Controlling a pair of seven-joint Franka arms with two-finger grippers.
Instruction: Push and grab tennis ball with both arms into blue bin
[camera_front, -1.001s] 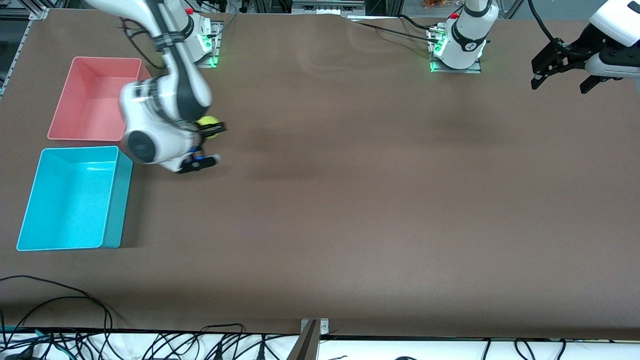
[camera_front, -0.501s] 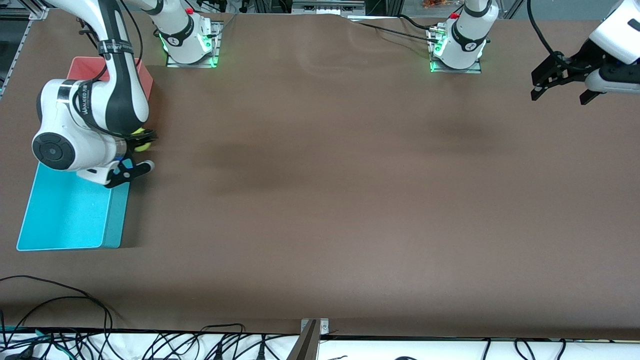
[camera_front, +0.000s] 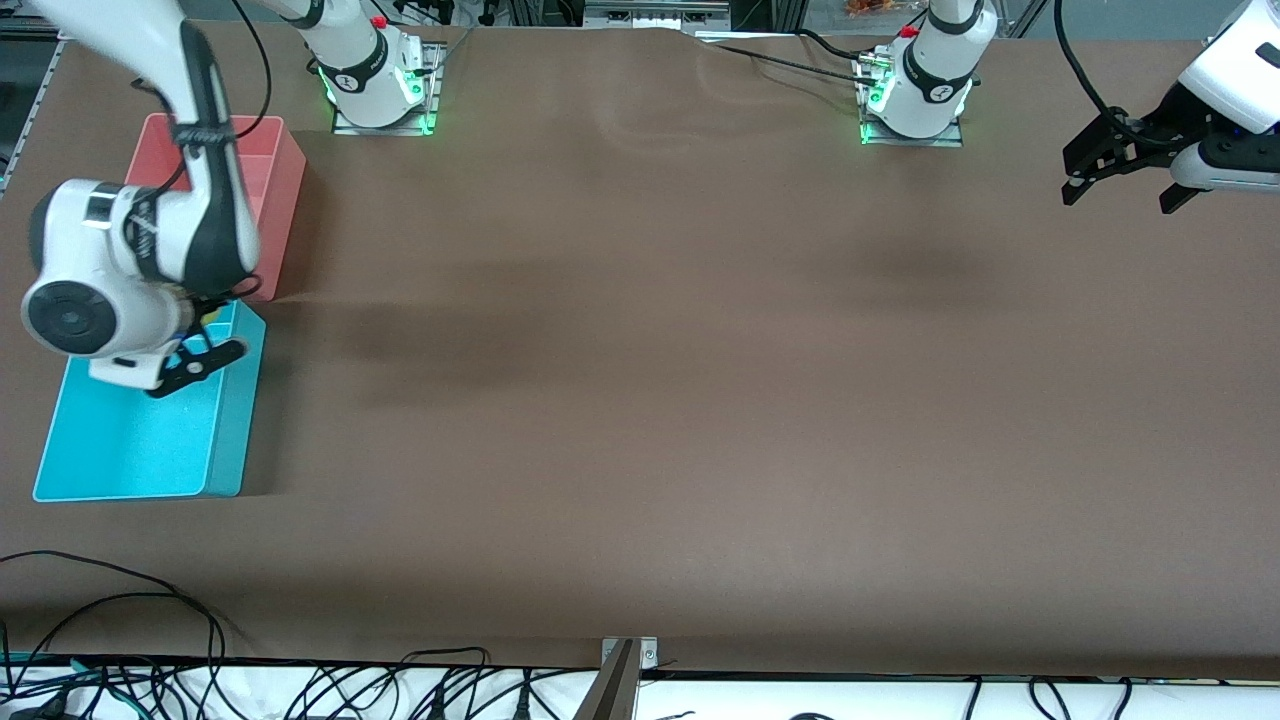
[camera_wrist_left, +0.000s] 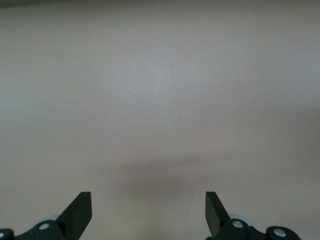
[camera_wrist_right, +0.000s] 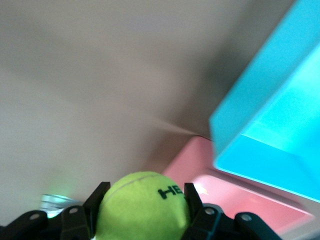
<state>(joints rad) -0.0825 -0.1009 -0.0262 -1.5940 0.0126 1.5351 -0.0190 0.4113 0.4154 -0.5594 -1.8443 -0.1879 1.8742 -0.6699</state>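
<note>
right gripper (camera_front: 205, 325) clenched on the tennis ball (camera_wrist_right: 144, 206), over the blue bin (camera_front: 130, 450) at its 12 o'clock end; left gripper (camera_front: 1120, 170) released, waiting above the table (camera_front: 700, 400)

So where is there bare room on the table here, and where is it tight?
Bare brown table runs from the bins to the open left gripper, waiting over its own end. It is tight at the right arm's end: the pink bin and blue bin sit close together, with the right gripper holding the tennis ball over the blue bin.
</note>
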